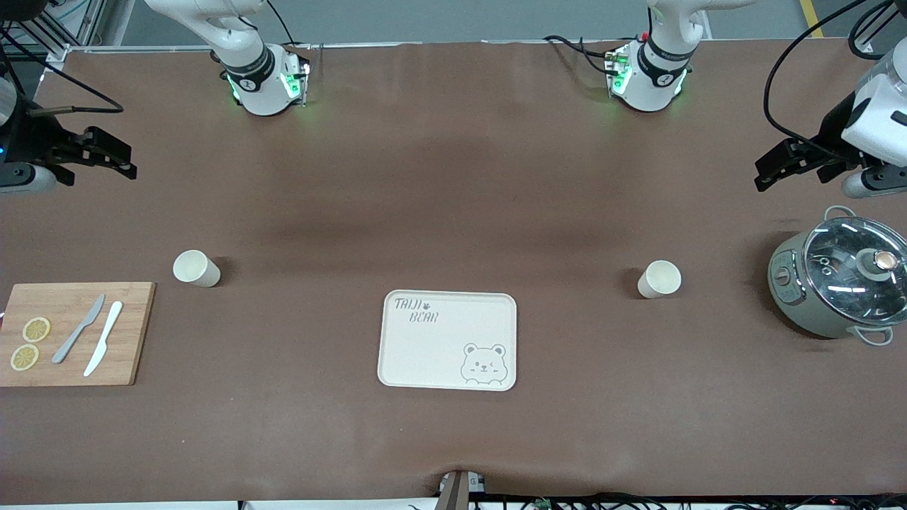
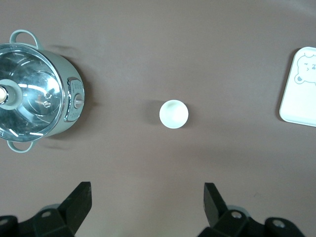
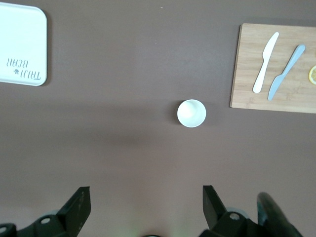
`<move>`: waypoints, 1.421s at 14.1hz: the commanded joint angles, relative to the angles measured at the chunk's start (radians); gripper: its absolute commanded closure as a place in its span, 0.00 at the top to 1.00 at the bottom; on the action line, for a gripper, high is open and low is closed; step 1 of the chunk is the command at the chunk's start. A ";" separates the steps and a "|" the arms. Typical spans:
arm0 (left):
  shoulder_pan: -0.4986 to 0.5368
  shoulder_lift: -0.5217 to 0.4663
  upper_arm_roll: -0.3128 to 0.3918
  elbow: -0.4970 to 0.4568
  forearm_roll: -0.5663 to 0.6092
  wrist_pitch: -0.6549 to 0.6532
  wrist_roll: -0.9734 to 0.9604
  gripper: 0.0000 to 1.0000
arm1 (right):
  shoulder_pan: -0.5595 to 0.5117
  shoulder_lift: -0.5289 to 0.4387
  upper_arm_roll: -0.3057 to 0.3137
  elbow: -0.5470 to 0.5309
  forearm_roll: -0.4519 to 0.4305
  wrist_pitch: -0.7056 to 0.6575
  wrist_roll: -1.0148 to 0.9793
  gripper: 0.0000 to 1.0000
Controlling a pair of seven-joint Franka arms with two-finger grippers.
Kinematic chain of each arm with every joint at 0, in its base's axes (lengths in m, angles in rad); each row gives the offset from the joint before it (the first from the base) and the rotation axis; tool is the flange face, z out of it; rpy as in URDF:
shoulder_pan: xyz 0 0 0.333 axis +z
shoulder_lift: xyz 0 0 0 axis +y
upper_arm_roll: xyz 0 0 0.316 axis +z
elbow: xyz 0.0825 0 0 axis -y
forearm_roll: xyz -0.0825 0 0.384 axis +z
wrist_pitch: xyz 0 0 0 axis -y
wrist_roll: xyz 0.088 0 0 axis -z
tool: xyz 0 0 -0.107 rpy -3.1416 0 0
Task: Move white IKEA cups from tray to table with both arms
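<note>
Two small cream-white cups stand upright on the brown table. One cup (image 1: 196, 268) is toward the right arm's end, beside the cutting board, and also shows in the right wrist view (image 3: 191, 113). The other cup (image 1: 660, 279) is toward the left arm's end, and also shows in the left wrist view (image 2: 174, 114). My right gripper (image 1: 124, 159) (image 3: 146, 200) hangs open and empty above the table, apart from its cup. My left gripper (image 1: 759, 173) hangs open and empty above the table near the pot (image 2: 147, 197).
A cream bear-printed tray (image 1: 425, 354) lies between the cups, nearer the front camera. A bamboo cutting board (image 1: 78, 333) with two knives and lemon slices is at the right arm's end. A grey pot with a glass lid (image 1: 840, 283) stands at the left arm's end.
</note>
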 commanded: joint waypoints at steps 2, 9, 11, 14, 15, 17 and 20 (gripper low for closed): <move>0.003 0.013 -0.010 0.027 0.018 -0.002 0.021 1.00 | 0.006 -0.005 -0.002 0.037 -0.002 -0.021 0.041 1.00; 0.004 0.042 -0.011 0.047 0.016 -0.001 0.020 1.00 | -0.005 -0.002 -0.009 0.036 -0.002 -0.034 0.044 1.00; 0.003 0.042 -0.013 0.047 0.016 -0.002 0.012 1.00 | -0.005 0.000 -0.009 0.036 -0.002 -0.048 0.046 1.00; 0.003 0.042 -0.013 0.047 0.016 -0.002 0.012 1.00 | -0.027 0.009 -0.009 0.036 -0.002 -0.051 0.049 1.00; 0.003 0.042 -0.013 0.047 0.016 -0.002 0.012 1.00 | -0.027 0.009 -0.009 0.034 -0.001 -0.051 0.047 1.00; 0.004 0.042 -0.014 0.047 0.016 -0.002 0.020 1.00 | -0.021 0.009 -0.008 0.034 -0.001 -0.062 0.049 1.00; 0.003 0.044 -0.014 0.047 0.015 -0.002 0.015 1.00 | -0.019 0.008 -0.006 0.034 -0.001 -0.063 0.049 1.00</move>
